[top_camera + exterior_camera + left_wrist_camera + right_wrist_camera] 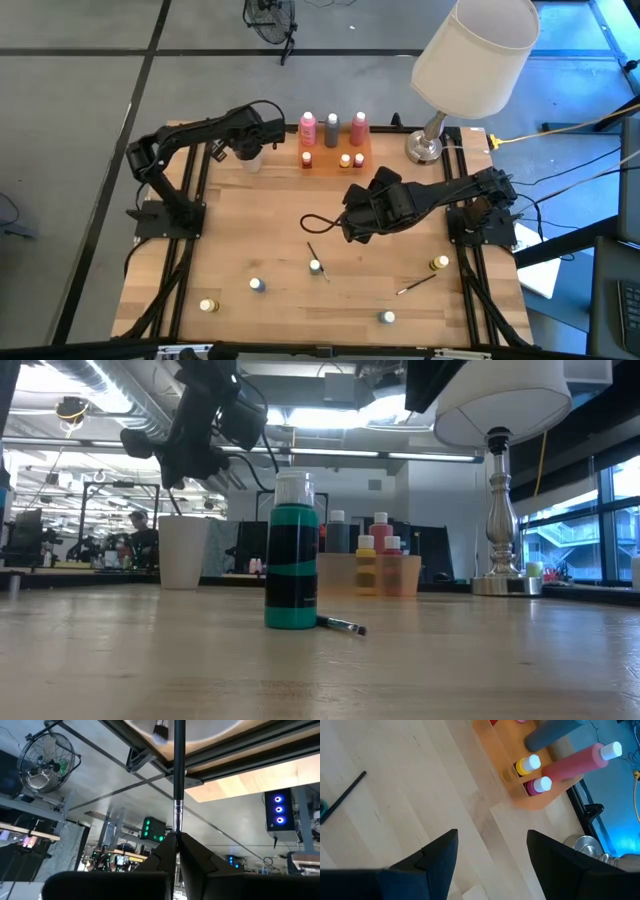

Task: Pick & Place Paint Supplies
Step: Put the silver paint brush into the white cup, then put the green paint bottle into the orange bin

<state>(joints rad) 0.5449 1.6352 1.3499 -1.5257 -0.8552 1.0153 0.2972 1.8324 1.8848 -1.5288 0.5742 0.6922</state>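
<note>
From above, I am seeing my left arm bending back over the far left corner of the wooden table (pixel 260 215). The left gripper (pixel 247 148) is hanging over the beige cup (pixel 251 158). My right arm is reaching in from the right side, and the right gripper (pixel 350 222) is hovering over the middle of the table with its fingers wide apart and nothing between them. The orange tray (pixel 333 158) is sitting at the far edge. Two pink bottles (pixel 308 127) and a grey bottle (pixel 332 130) are standing at its back, with small pots (pixel 345 160) in front of them. More little pots (pixel 256 285) are lying spread over the near half of the table. One thin brush (pixel 417 285) is lying near the right side. A lamp (pixel 468 60) is standing just right of the tray.

From the table top, I am looking at a green bottle (pixel 291 555) standing close, with a brush tip (pixel 343 625) lying right beside it. The cup (pixel 183 551) is standing far back on the left, with the left gripper (pixel 190 455) hanging above it. Behind it the office room is showing, with a person (pixel 140 540) far away.

In the left wrist view, the left fingers (pixel 200 862) are pinching a thin dark brush (pixel 178 775) tight. The brush is pointing up at the cup's rim. A fan (pixel 47 757) is showing in the room.

In the right wrist view, the right fingers (pixel 432 857) are standing wide over bare wood. A dark brush (pixel 345 795) is lying off to one side, and the tray (pixel 540 802) with its bottles is farther on.
</note>
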